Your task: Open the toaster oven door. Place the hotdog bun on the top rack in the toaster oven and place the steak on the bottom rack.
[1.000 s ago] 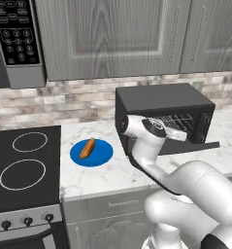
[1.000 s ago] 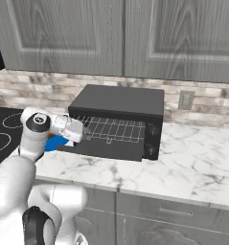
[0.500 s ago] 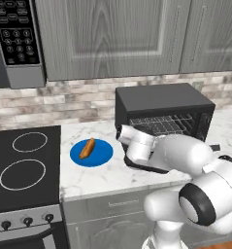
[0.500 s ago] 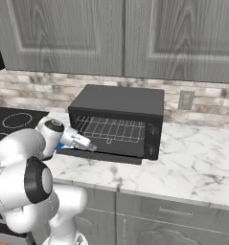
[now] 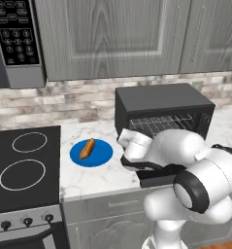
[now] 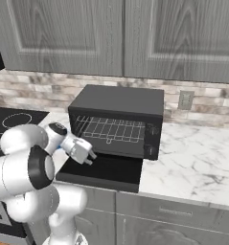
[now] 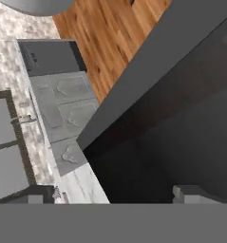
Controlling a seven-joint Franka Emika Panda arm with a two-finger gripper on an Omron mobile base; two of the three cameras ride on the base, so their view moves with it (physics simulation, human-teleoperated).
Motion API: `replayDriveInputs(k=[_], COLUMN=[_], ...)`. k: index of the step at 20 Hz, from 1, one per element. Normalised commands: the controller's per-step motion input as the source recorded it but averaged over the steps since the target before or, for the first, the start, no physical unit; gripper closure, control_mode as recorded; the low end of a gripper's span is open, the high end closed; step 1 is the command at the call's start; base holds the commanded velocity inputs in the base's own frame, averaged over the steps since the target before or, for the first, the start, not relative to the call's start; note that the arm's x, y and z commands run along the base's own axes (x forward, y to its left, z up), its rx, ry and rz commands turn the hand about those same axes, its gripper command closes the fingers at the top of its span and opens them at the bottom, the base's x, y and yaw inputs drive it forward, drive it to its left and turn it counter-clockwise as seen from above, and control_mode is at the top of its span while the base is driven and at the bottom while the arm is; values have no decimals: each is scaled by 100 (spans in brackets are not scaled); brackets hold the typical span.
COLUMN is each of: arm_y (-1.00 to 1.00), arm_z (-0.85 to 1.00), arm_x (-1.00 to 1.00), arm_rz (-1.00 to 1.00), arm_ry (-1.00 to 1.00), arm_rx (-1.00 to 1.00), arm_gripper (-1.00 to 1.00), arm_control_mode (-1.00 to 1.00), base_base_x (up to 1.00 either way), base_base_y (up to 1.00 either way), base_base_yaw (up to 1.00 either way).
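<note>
A: Where's the door (image 6: 102,171)?
B: Folded down flat, out over the counter (image 6: 192,158) edge in front of the oven (image 6: 117,119). In the hand view its dark panel (image 7: 172,128) fills the right side, one corner pointing toward the marble.

A: And inside the oven?
B: Wire racks show through the opening. The top rack (image 6: 111,129) is plain to see from the right base view; I cannot tell the bottom rack apart from it with any certainty. Nothing lies on the wires that I can see.

A: The bun?
B: On the blue plate (image 5: 102,155), left of the oven, between it and the stovetop (image 5: 21,165). The bun (image 5: 87,148) lies slantwise across the plate, well apart from the arm's hand.

A: The steak?
B: I can't make it out.

A: What is the gripper doing?
B: The gripper (image 6: 91,158) hangs just above the left part of the lowered door, tilted toward it. Its fingers stand spread wide with nothing between them; whether they touch the panel I cannot tell.

A: Anything else around?
B: A microwave (image 5: 18,39) upper left, grey cabinets (image 6: 120,36) overhead, a brick backsplash with an outlet (image 6: 185,99) right of the oven, and wooden floor (image 7: 115,33) in the hand view.
</note>
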Motion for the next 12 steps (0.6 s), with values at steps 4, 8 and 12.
replayDriveInputs(k=[4, 8, 12], arm_y=[-10, -35, -48], arm_z=[70, 72, 30], arm_x=[-25, -42, -6], arm_rz=[-1, 0, -1], arm_ry=[-3, -14, -3], arm_rx=[48, 78, 89], arm_gripper=[-100, -100, -100], arm_control_mode=[-100, -100, -100], base_base_x=[0, 0, 0], base_base_y=[0, 0, 0], base_base_yaw=[0, 0, 0])
